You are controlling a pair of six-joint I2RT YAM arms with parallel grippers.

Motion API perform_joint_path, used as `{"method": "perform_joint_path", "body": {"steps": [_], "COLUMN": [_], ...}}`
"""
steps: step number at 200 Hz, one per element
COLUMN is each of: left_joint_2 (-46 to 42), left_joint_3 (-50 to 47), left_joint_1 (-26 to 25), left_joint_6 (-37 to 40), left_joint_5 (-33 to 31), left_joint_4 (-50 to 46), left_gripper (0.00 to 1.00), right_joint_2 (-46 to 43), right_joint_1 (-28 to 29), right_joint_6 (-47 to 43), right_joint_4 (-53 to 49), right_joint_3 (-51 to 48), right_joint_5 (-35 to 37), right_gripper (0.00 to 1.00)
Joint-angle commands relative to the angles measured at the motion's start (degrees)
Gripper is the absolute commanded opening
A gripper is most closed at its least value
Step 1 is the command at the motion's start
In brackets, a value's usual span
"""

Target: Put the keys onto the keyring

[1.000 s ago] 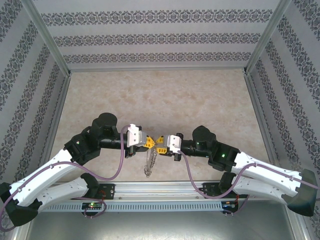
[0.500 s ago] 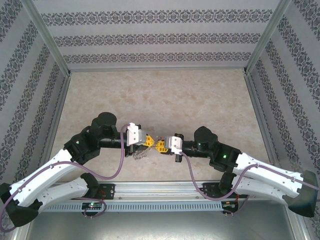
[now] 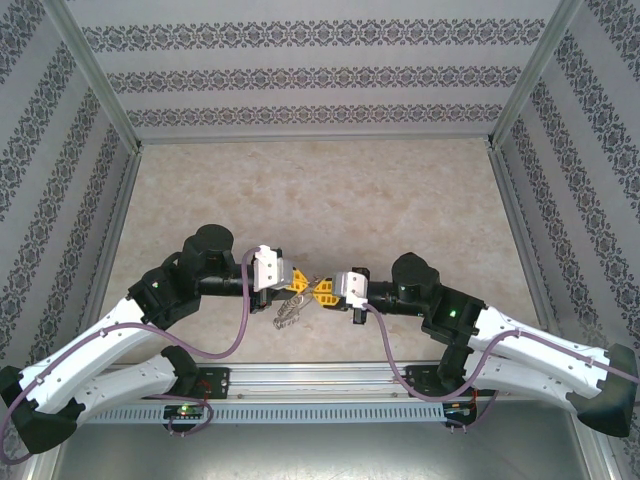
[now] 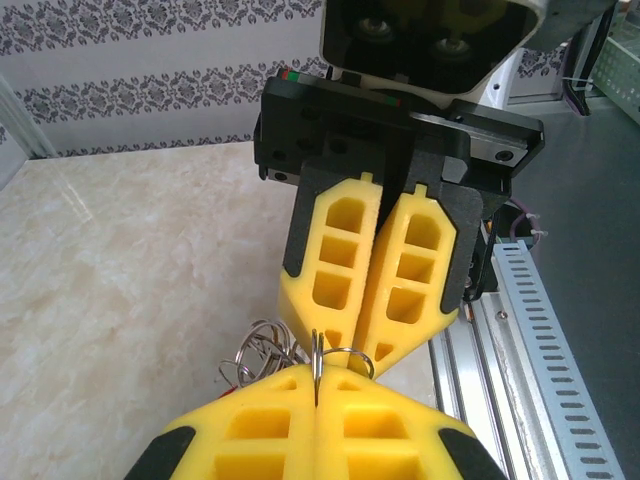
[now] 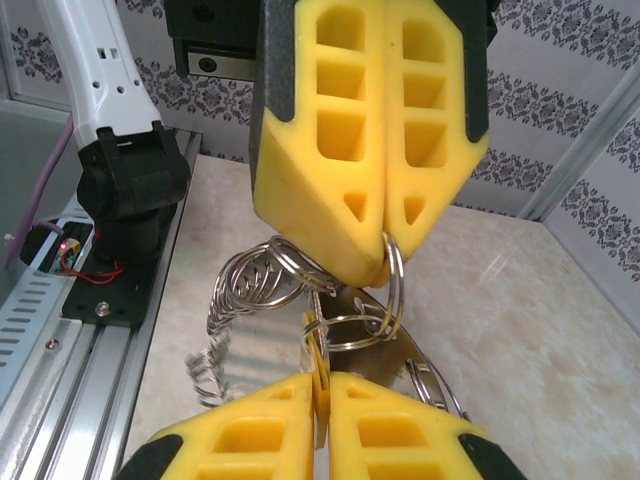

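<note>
Over the near half of the table (image 3: pixel 320 190), the left gripper (image 3: pixel 296 282) and right gripper (image 3: pixel 320 293) meet tip to tip. The keyring (image 3: pixel 287 313) hangs between and below them, caught in the left jaws. A key (image 5: pixel 314 355) sits edge-on between the right jaws, against the rings.

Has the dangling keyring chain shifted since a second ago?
Yes. The keyring hung nearly down to the near rail; now it sits bunched up farther from the rail, just under the left end effector.
</note>
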Motion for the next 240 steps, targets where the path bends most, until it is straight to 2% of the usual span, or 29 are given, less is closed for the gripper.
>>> {"method": "perform_joint_path", "body": {"steps": [1, 16, 32, 59, 124, 169, 183, 218, 240], "left_joint_2": [-0.7, -0.7, -0.5, -0.5, -0.7, -0.9, -0.9, -0.9, -1.0], "left_joint_3": [1.0, 1.0, 1.0, 1.2, 1.1, 1.3, 1.3, 1.3, 1.3], "left_joint_1": [0.6, 0.6, 0.6, 0.6, 0.6, 0.6, 0.6, 0.6, 0.6], "left_joint_6": [-0.1, -0.1, -0.1, -0.2, -0.3, -0.2, -0.2, -0.1, -0.1], "left_joint_5": [0.5, 0.6, 0.8, 1.0, 1.2, 1.3, 1.3, 1.3, 1.2], "left_joint_4": [0.6, 0.6, 0.7, 0.5, 0.8, 0.6, 0.6, 0.7, 0.7], "left_gripper": [0.0, 0.0, 0.0, 0.0, 0.0, 0.0, 0.0, 0.0, 0.0], "right_joint_2": [-0.2, -0.5, -0.2, 1.3, 3.2, 4.3, 4.5, 5.0, 5.0], "right_joint_1": [-0.4, -0.5, -0.5, -0.5, -0.5, -0.5, -0.5, -0.6, -0.7], "right_joint_6": [0.2, 0.5, 0.7, 0.7, 0.4, 0.9, 1.0, 0.9, 0.9], "right_joint_4": [0.7, 0.7, 1.3, 2.7, 3.7, 5.0, 5.5, 5.3, 5.3], "right_joint_3": [-0.6, -0.7, -0.8, -0.6, 0.1, 0.2, 0.1, 0.2, 0.0], "right_joint_5": [-1.5, -1.9, -2.6, -3.3, -2.3, -3.1, -2.9, -2.5, -2.5], "right_gripper": [0.06, 0.07, 0.16, 0.22, 0.24, 0.36, 0.36, 0.23, 0.18]}}
